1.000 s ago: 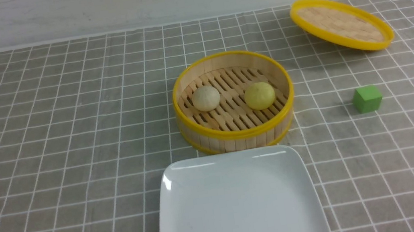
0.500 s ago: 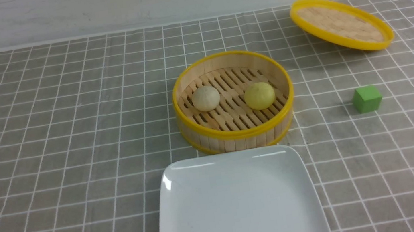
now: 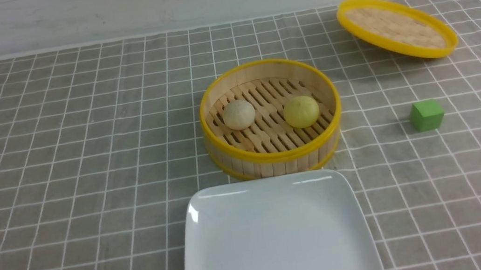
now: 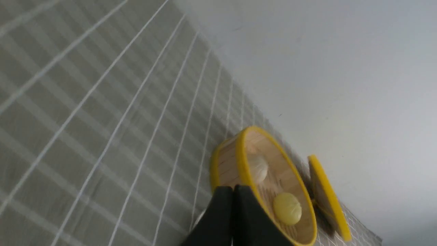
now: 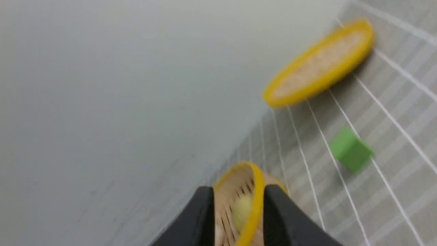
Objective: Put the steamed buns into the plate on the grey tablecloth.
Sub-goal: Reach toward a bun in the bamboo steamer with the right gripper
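Ahead of me, the two steamed buns sit in the steamer basket point(image 3: 276, 154), apart from each other; one bun point(image 3: 239, 115) lies on the left, the other bun point(image 3: 301, 111) on the right; the plate point(image 3: 279, 242) rests on the tablecloth point(image 3: 63, 178) on my side of the basket, just before it; the cube point(image 3: 426, 115) stands on the cloth to the right of the basket, apart from it; the woven lid point(image 3: 397, 28) lies behind the cube, farther back and to the right of the basket.
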Robot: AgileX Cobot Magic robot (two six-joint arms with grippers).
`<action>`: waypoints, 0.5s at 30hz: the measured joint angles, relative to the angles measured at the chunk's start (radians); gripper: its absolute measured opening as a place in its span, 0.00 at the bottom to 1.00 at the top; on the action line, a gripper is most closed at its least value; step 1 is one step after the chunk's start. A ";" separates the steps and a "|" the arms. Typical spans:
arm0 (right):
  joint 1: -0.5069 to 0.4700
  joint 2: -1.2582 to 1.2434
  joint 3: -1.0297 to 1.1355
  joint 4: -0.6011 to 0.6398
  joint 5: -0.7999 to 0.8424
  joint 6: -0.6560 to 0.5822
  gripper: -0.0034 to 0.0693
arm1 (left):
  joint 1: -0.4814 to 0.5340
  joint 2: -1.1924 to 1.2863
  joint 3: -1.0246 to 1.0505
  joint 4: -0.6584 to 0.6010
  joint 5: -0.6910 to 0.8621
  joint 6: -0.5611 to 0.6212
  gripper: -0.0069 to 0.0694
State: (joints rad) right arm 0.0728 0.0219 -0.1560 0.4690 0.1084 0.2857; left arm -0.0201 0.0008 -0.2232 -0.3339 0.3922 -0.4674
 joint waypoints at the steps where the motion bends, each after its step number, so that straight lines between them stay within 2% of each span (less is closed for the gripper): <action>1: 0.000 0.039 -0.062 -0.029 0.007 -0.066 0.28 | 0.000 0.026 -0.062 0.035 0.035 0.018 0.09; 3: 0.000 0.133 -0.160 -0.074 0.060 -0.166 0.18 | 0.000 0.118 -0.174 0.089 0.142 0.036 0.09; 5: 0.000 0.250 -0.239 -0.112 0.161 -0.226 0.07 | 0.000 0.242 -0.260 0.136 0.294 0.042 0.09; 6: 0.000 0.301 -0.263 -0.123 0.218 -0.233 0.04 | 0.000 0.309 -0.290 0.155 0.373 0.044 0.09; 10: 0.000 0.566 -0.327 -0.146 0.401 -0.203 0.03 | 0.000 0.548 -0.343 0.212 0.576 0.047 0.09; 15: 0.000 0.841 -0.446 -0.147 0.586 -0.199 0.06 | 0.000 0.756 -0.350 0.226 0.598 0.047 0.09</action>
State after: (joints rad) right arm 0.0728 0.8625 -0.6016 0.3221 0.6949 0.0866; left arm -0.0201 0.7570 -0.5729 -0.1080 0.9902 -0.4208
